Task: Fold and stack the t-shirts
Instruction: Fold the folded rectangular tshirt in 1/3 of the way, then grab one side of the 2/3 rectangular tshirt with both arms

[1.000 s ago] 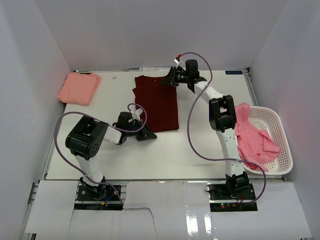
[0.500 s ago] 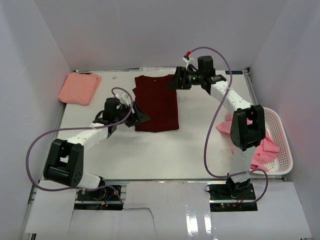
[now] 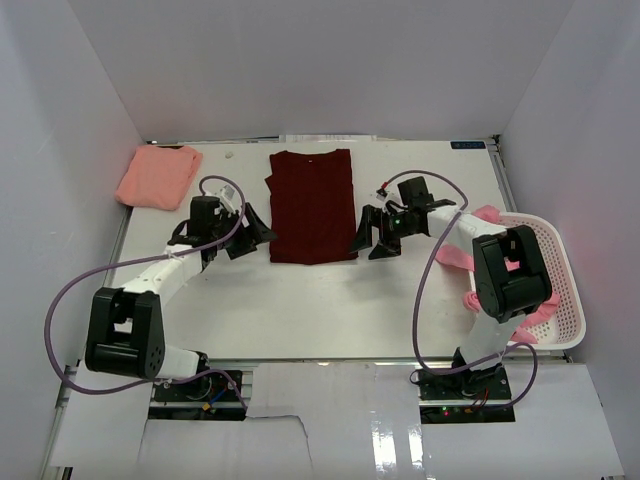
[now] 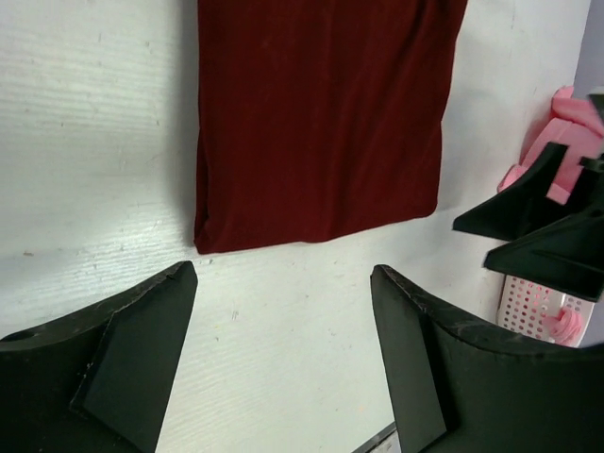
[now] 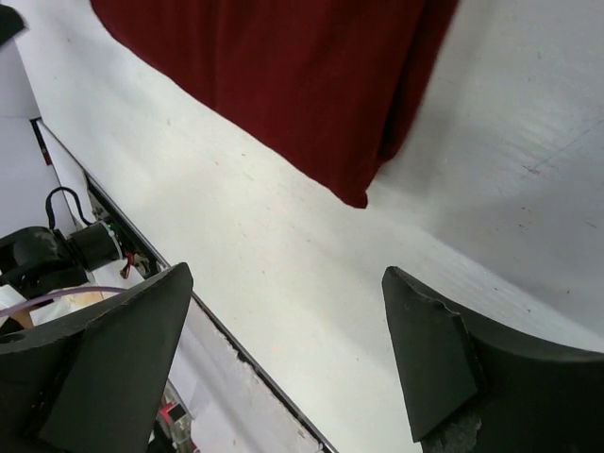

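Note:
A dark maroon t-shirt point(image 3: 312, 205) lies folded into a long strip, flat on the white table point(image 3: 330, 300). My left gripper point(image 3: 260, 233) stands open just left of its near corner, with nothing between the fingers. My right gripper point(image 3: 368, 243) is open and empty just right of the near hem. The left wrist view shows the maroon shirt point(image 4: 321, 113) ahead of the open left gripper point(image 4: 283, 274). In the right wrist view the maroon shirt's corner point(image 5: 283, 85) lies beyond the open right gripper point(image 5: 283, 274). A folded salmon t-shirt point(image 3: 158, 177) rests at the far left corner.
A white mesh basket point(image 3: 560, 262) at the right edge holds crumpled pink t-shirts point(image 3: 452, 258), partly hidden by the right arm. White walls enclose the table on three sides. Purple cables loop from both arms. The right gripper's fingers point(image 4: 528, 208) show in the left wrist view.
Both grippers have opened and let go of the maroon shirt. The right gripper swung from the shirt's far collar end to beside its near hem. The left gripper drew back to the left.

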### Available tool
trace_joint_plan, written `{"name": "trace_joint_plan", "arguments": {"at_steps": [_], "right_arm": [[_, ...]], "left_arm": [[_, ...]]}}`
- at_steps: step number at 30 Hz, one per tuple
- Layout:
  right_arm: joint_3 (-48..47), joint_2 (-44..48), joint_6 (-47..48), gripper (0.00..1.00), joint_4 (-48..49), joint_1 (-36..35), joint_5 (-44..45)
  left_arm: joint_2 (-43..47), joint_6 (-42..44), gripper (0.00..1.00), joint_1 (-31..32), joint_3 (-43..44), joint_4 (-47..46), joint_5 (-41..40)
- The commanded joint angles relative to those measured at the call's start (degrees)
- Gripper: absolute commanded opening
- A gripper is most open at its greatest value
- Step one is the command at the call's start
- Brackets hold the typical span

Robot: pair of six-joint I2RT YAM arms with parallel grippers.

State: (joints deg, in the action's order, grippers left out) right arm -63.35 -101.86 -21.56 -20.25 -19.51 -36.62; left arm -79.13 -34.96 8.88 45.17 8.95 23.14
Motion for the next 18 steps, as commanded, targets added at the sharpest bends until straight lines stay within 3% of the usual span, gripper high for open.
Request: {"name": "trace_joint_plan", "arguments": {"at_steps": [1,8,18], "right_arm": [[1.91,2.02,-0.76,0.88,3.46,0.17,-0.73],[6.84,-2.19,-5.85,0.87,12.24,-0.27,-3.71],[6.05,-8.87,-10.78,0.84,19.46,-1.06,-4.25]], "left_arm": [[-1.02,-0.28,0.85,-0.54,-2.19,-1.83,3.23],[-4.01,-1.07,0.85,-0.54,-5.09,-4.12,3.32],[-4.63,-4.76,0.86,-0.54,-5.53,-5.52,2.61]]}}
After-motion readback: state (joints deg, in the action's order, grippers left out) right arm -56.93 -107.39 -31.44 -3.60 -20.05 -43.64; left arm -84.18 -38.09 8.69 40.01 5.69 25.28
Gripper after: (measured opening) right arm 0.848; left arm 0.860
